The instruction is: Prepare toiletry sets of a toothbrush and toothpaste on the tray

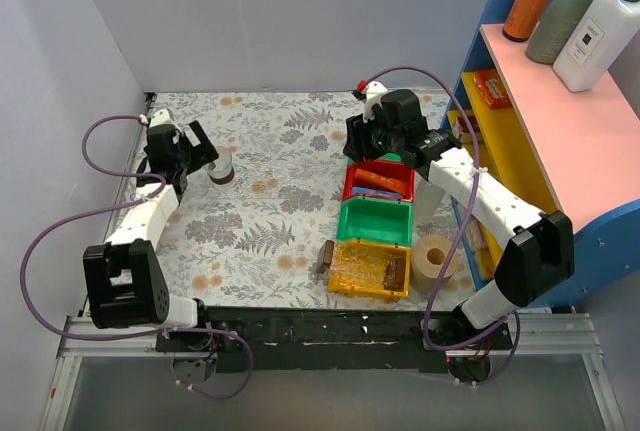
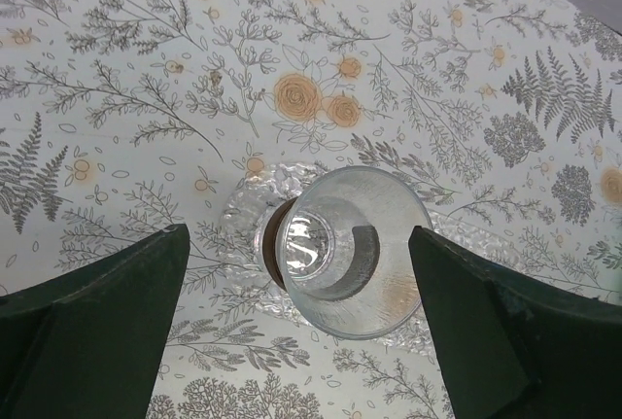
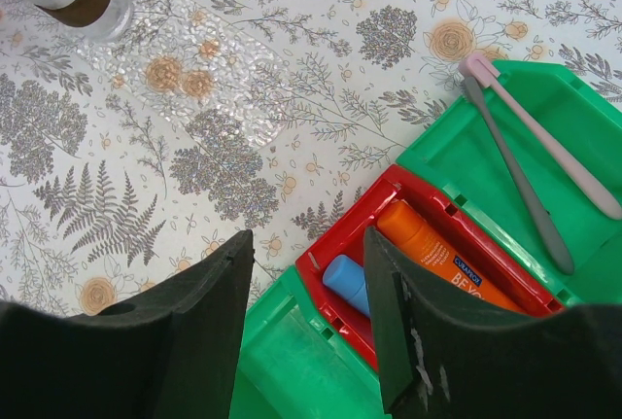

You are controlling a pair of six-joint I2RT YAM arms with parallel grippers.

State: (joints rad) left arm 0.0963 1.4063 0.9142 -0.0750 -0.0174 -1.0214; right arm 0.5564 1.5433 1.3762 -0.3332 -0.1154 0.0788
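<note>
L fingers (image 2: 97, 331) wide astride cup (image 2: 350, 249)

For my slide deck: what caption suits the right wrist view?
Open right claw above the red bin with the blue toothpaste and an orange tube; two toothbrushes lie in the green bin.

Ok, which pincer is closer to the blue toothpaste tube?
Right. The right pincer hangs open above the toothpaste in the red bin; the left pincer is across the table, open over a glass cup.
</note>
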